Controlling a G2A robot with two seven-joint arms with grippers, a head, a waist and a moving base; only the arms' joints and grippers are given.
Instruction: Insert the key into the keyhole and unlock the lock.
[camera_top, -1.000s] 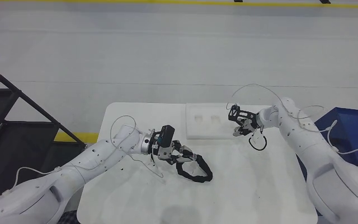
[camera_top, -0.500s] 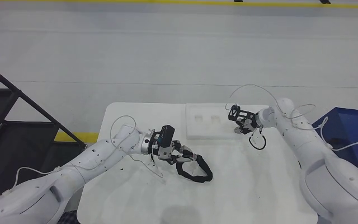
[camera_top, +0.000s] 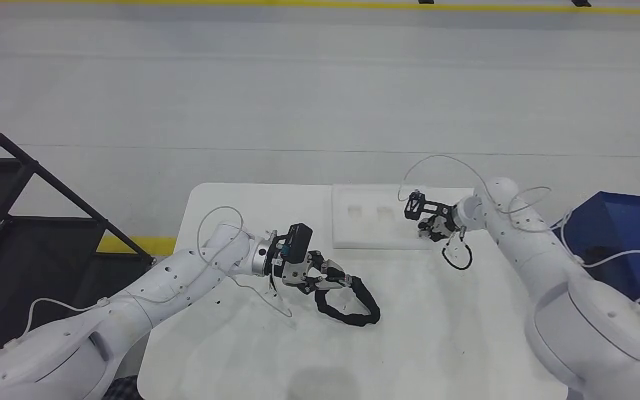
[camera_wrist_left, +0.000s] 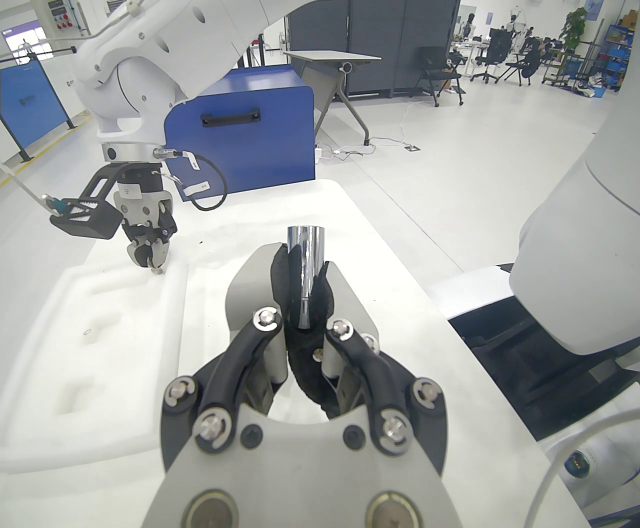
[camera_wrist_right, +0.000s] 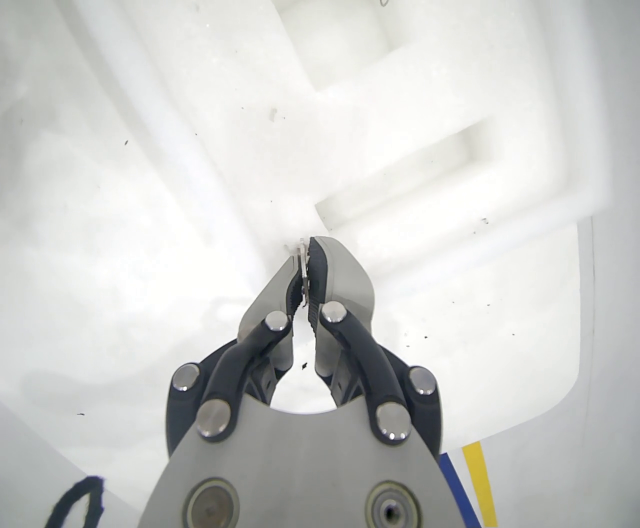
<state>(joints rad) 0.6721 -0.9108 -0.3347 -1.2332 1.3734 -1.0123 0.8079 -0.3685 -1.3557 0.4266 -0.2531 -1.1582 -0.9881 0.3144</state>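
Note:
My left gripper (camera_top: 330, 279) is shut on the lock (camera_wrist_left: 305, 260), a chrome cylinder that stands up between the fingers, over the table's middle. The lock's black cable loop (camera_top: 352, 305) hangs down onto the table beside it. At the right end of the white foam tray (camera_top: 375, 215), my right gripper (camera_wrist_right: 302, 255) is shut on the key (camera_wrist_right: 303, 274), a thin metal piece pinched between the pads. Its tip pokes out and touches the tray's corner (camera_wrist_right: 325, 210). From the left wrist view the right gripper (camera_wrist_left: 150, 257) shows farther off, fingertips down on the foam.
The foam tray (camera_wrist_left: 75, 350) has three rectangular recesses, all bare. A blue cabinet (camera_wrist_left: 240, 135) stands off the table's right side. A black cable loop (camera_top: 460, 255) dangles from the right wrist. The white table (camera_top: 450, 330) has free room in front of the tray.
My right gripper has shifted slightly left, closer along the foam tray's right end. The left arm and lock have stayed put.

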